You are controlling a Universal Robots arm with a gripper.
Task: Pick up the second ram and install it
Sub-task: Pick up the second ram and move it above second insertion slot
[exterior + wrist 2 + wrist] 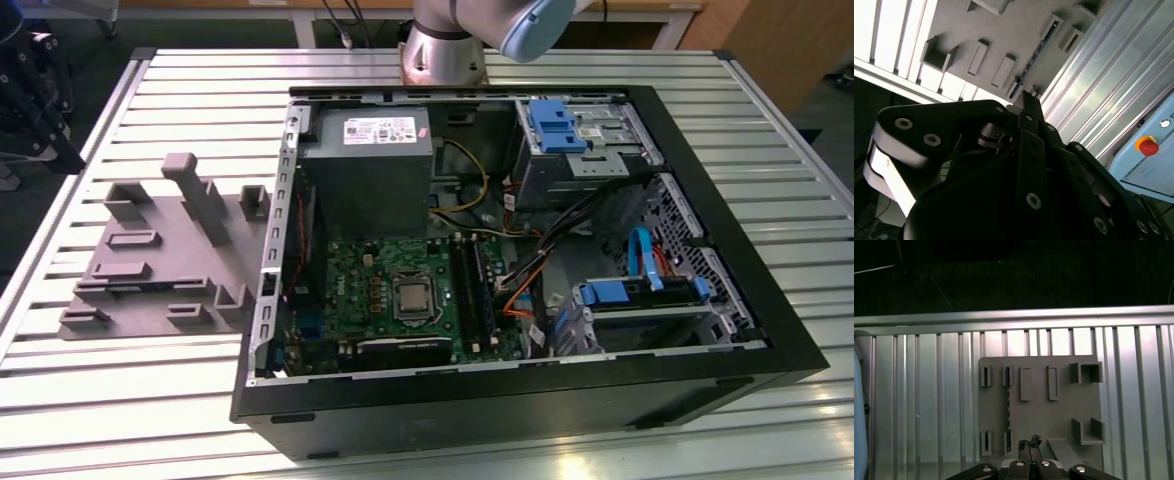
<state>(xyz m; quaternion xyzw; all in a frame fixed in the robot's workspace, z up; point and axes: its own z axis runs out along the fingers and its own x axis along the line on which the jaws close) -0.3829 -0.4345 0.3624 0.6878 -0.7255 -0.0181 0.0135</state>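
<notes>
Well below the tool [1029, 444], the second ram [1008, 412].

Grey holder plate [1039, 425], black gripper [1029, 442]

The second ram [1008, 412] (edge-on in its holder [1064, 415]) is too thin for detail.

open computer case [534, 405] beside grey holder [140, 300] on slatted table [120, 400]
</notes>
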